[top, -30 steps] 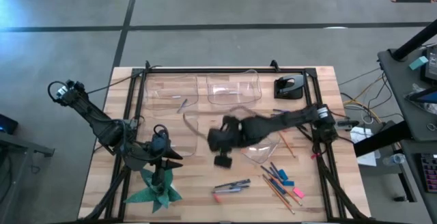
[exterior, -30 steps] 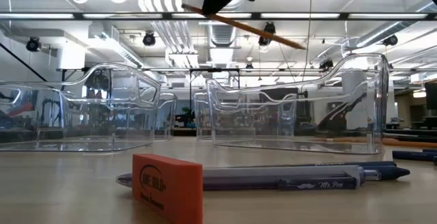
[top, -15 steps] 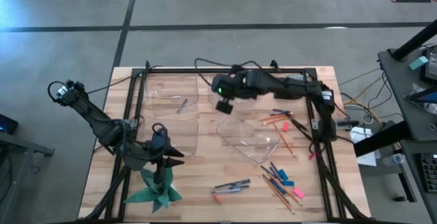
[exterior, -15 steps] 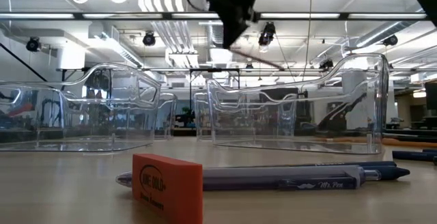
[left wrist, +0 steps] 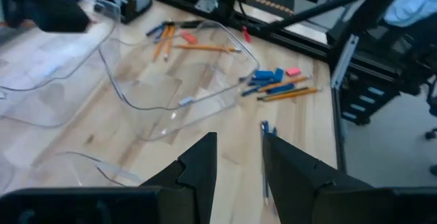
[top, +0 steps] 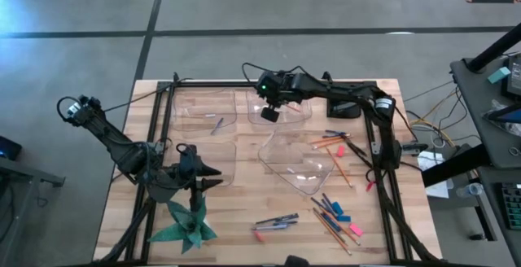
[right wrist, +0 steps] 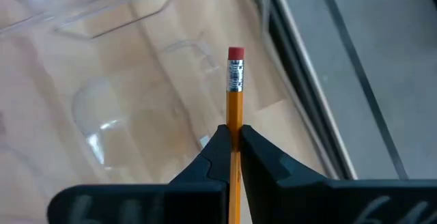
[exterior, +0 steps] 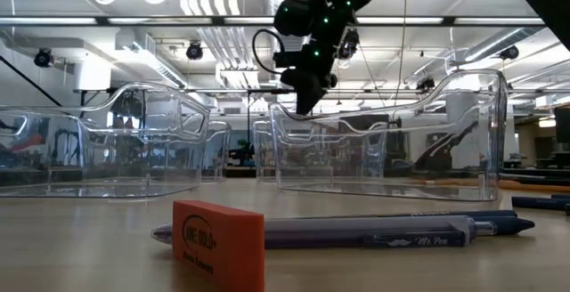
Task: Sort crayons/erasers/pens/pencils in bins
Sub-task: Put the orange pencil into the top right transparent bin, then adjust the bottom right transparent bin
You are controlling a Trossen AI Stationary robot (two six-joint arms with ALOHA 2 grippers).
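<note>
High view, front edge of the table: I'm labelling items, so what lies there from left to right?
Green paper star → pens with a pink eraser → pencils → blue eraser → pink eraser.

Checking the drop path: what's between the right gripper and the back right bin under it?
Nothing: in the low view the right gripper, shut on a pencil, hangs over the bin.

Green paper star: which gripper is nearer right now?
Left. The left gripper sits just above the green paper star at the table's near-left. The right gripper, shut on a pencil, is over the far bins.
</note>
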